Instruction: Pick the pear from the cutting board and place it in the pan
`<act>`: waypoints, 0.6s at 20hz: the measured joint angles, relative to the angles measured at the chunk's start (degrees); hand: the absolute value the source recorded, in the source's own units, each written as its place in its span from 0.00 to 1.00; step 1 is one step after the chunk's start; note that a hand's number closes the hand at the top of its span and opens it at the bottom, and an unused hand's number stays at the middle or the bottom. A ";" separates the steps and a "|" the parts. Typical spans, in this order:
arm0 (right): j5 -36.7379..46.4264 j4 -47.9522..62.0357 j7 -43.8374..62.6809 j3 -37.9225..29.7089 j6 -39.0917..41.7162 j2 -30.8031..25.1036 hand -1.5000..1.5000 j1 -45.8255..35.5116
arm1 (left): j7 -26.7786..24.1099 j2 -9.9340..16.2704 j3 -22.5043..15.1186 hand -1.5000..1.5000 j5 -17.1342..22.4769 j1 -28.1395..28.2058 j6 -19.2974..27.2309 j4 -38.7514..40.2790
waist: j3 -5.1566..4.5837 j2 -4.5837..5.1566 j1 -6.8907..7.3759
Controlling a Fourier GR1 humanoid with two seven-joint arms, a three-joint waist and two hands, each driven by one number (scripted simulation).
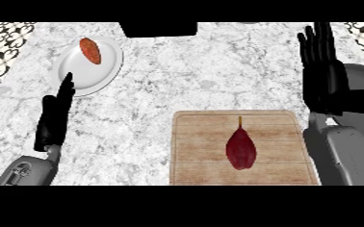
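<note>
A dark red pear (241, 148) with a thin stem pointing away from me lies on the wooden cutting board (199, 144) at the lower middle. My right hand (321, 62) stands at the right edge, above and right of the board, fingers straight and pointing up, holding nothing. My left hand (55, 115) is at the lower left, fingers straight, edge-on, just below a white plate. A black object (158, 28) is at the top edge, partly cut off; the round grey object at the right edge, partly behind my right hand, is the pan.
A white plate (80, 79) at the upper left holds an orange-brown piece of food (90, 51). The marble counter (213, 72) spreads between plate, board and black object. Patterned tiles show at the far left and right top corners.
</note>
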 measured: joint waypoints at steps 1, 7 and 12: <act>-0.94 -0.08 -0.46 -0.32 0.93 0.21 1.00 0.64 | 0.42 -0.08 -0.14 0.50 -0.28 0.12 0.30 -1.01 | -0.49 -0.10 0.18; -12.27 2.07 -0.39 -3.60 16.03 -2.70 1.00 1.80 | -1.01 -1.63 2.97 0.50 5.54 -2.26 -3.58 -5.63 | -1.96 -0.22 0.90; -6.51 0.76 -7.75 -3.52 21.07 -7.75 0.00 15.29 | -2.40 -3.04 5.00 0.50 9.90 -0.94 -6.66 -7.44 | -2.30 -0.42 -0.27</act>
